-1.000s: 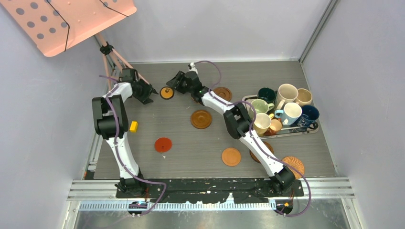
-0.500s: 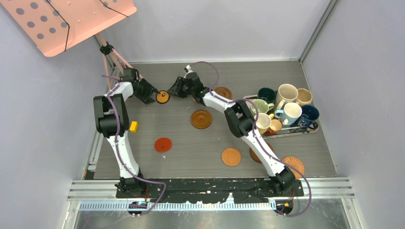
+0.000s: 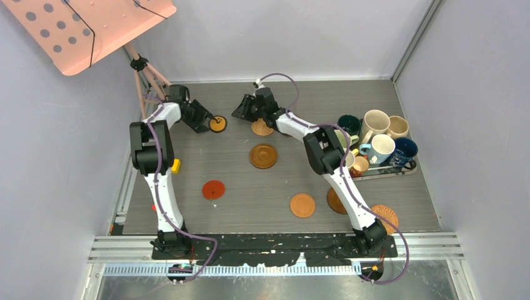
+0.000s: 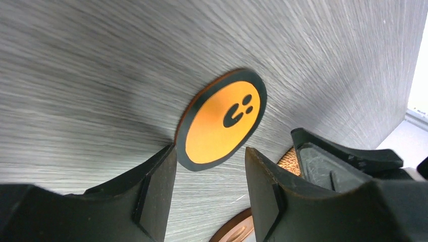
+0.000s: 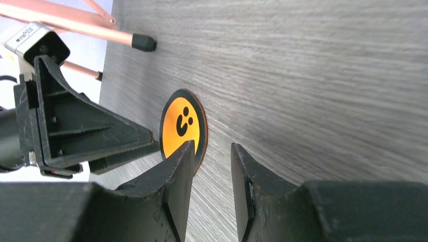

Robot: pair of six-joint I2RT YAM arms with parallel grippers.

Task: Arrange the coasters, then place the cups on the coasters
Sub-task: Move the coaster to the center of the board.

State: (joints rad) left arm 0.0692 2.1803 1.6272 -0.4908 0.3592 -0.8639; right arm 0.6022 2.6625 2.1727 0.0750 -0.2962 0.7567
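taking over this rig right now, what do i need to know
Left gripper: jaws open, flanking the near edge of the black-and-orange coaster, flat on the table, far left.
Right gripper: jaws open, empty, facing that coaster.
Other coasters lie scattered, among them the red coaster, ringed coaster, tan coaster and wicker coaster.
Cups all crowd the tray, right side.
Done: no cup on a coaster yet.
Left: line up coasters, then move every cup.

The slim white-shelled left arm (image 3: 164, 200) and right arm (image 3: 350, 200) are showing chunky black joints, each trailing a purple cable (image 3: 278, 74). The matte black left gripper (image 4: 211, 154) is presenting thick wedge-shaped fingers (image 4: 151, 196).
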